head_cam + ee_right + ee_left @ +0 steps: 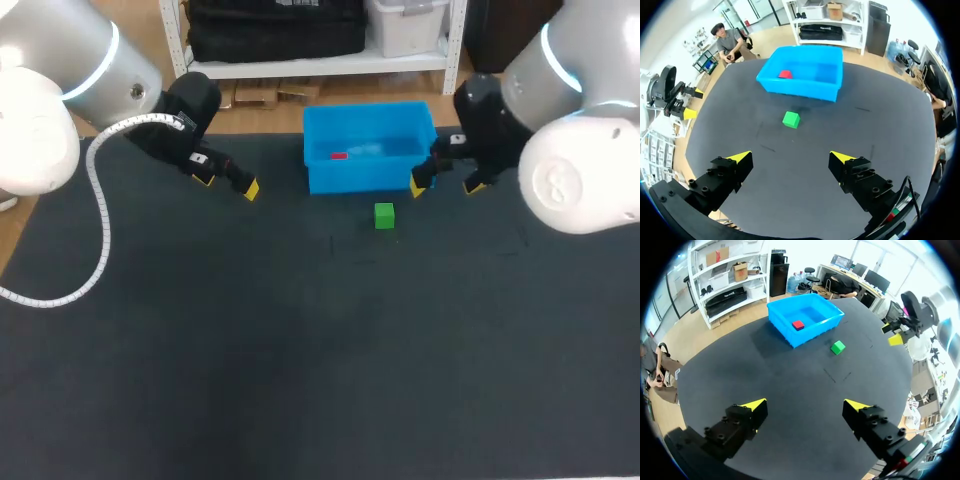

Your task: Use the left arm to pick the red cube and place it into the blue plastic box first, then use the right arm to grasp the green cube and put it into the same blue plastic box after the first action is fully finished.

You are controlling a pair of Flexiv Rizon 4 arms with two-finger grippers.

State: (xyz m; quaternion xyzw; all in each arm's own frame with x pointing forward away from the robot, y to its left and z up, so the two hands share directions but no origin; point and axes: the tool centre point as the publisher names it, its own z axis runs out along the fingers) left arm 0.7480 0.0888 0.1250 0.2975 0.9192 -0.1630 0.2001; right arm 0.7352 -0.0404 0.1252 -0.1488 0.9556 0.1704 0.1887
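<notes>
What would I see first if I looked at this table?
First the bright blue plastic box at the far side of the table, with the red cube inside it. The green cube sits alone just in front of the box. The left gripper and right gripper hang open on either side of the box.

Head overhead; opposed wrists sharing blue box [815, 331]

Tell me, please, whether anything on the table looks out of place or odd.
Nothing stands out. The red cube lies inside the blue plastic box, the green cube sits on the table in front of it, and the left gripper and right gripper hang open, empty.
</notes>
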